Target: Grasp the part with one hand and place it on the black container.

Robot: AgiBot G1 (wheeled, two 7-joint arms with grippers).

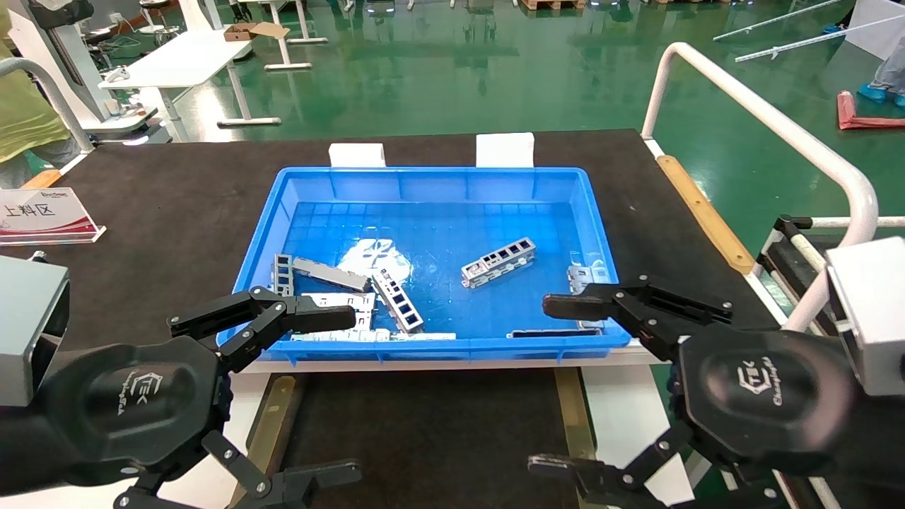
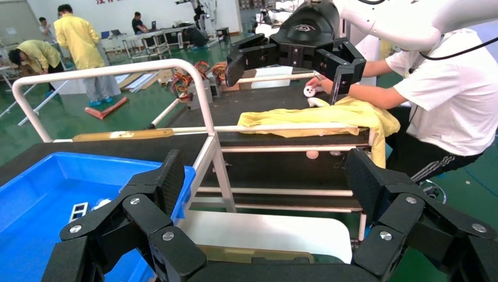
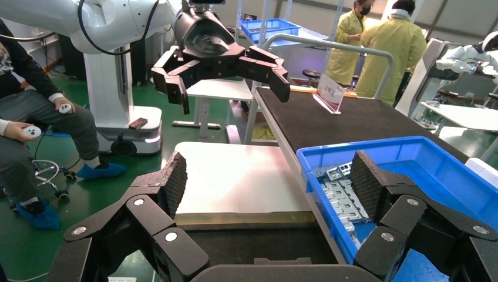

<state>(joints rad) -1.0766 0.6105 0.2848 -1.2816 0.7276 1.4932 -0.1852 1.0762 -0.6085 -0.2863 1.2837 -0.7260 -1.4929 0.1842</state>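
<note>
white sign [image 1: 44, 212] on the bench [image 1: 155, 205] reads "上料区". blue bin [image 1: 438, 180] holds approx six metal pcs; the part [image 1: 498, 261] lies alone mid-bin, tilted. black container [image 1: 424, 431] sits just in front of bin, nothing on it. left gripper [image 1: 329, 396] & right gripper [image 1: 558, 385] flank it, fingers wide apart, holding nothing.

It was a factory-style robot workshop or training hall. A glossy green painted floor [image 1: 438, 78] stretched behind the counter [image 1: 170, 205], with white worktables [image 1: 184, 60] standing on it. Workers in yellow coats [image 2: 79, 38] stood nearby, another white robot [image 3: 111, 70] was parked close by, and a blue plastic bin [image 1: 438, 346] held stamped metal parts.
</note>
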